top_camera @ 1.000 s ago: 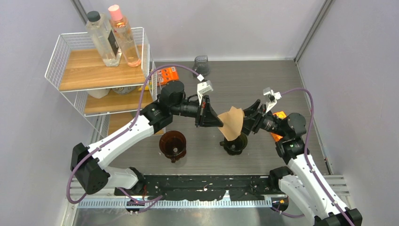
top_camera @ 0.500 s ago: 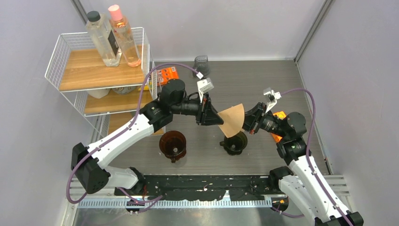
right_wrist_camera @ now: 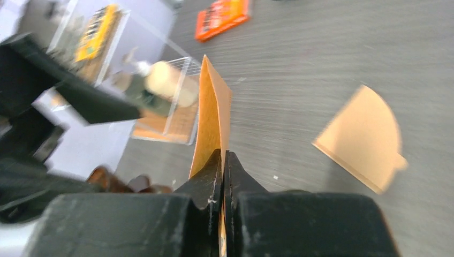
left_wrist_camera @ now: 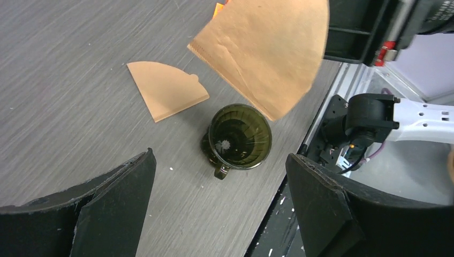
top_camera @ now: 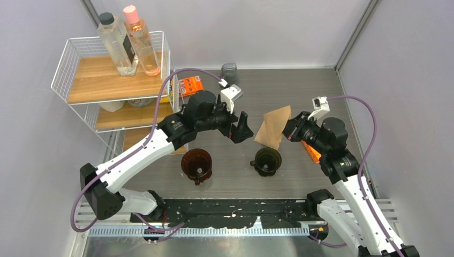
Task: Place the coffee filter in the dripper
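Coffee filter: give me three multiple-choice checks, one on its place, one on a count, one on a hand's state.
1. The raised brown paper coffee filter is: A) inside a dripper B) pinched in the right hand C) on the wire shelf
2. Paper filters in the left wrist view: A) one B) two C) four
3. The left hand is: A) open and empty B) shut on a filter C) shut on a dripper
Key: 1 B, the right hand's jaws clamp its edge. 2 B, a second filter lies flat on the grey table. 3 A, its jaws stand wide apart, empty.
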Robot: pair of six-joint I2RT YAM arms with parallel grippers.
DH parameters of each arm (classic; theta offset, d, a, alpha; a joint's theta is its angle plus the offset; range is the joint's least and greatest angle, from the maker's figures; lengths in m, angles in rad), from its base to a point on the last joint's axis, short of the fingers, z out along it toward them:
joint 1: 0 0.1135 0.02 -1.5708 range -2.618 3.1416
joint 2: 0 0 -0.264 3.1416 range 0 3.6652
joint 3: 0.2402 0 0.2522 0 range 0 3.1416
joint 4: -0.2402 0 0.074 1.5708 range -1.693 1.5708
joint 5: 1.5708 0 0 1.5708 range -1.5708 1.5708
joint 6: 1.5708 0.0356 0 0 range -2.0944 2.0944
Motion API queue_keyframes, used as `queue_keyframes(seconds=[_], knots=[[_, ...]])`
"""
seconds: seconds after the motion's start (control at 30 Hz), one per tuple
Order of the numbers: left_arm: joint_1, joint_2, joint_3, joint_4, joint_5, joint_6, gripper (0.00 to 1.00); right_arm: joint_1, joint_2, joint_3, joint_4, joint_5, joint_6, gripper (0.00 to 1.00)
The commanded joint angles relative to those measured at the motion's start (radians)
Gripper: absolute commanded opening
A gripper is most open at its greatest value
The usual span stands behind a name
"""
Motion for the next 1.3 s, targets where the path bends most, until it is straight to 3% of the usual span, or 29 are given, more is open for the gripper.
queue_keyframes(seconds=[0.0, 0.27, 0.53, 1.27], knots=[[-0.058, 0.012, 0.088, -0.028, -0.113, 0.046, 0.99, 0.010, 0.002, 0.085, -0.225, 0.331, 0.073, 0.05], [-0.172, 0.120, 0.117, 0.083, -0.178, 0.021, 0.99, 0.063, 0.082, 0.105, -0.249, 0.330, 0.152, 0.05], [-0.203, 0.185, 0.093, 0.187, -0.299, -0.058, 0.99, 0.130, 0.172, 0.145, -0.244, 0.359, 0.192, 0.05], [-0.235, 0.241, 0.069, 0.167, -0.471, -0.071, 1.00, 0.151, 0.251, 0.190, -0.235, 0.289, 0.208, 0.05]])
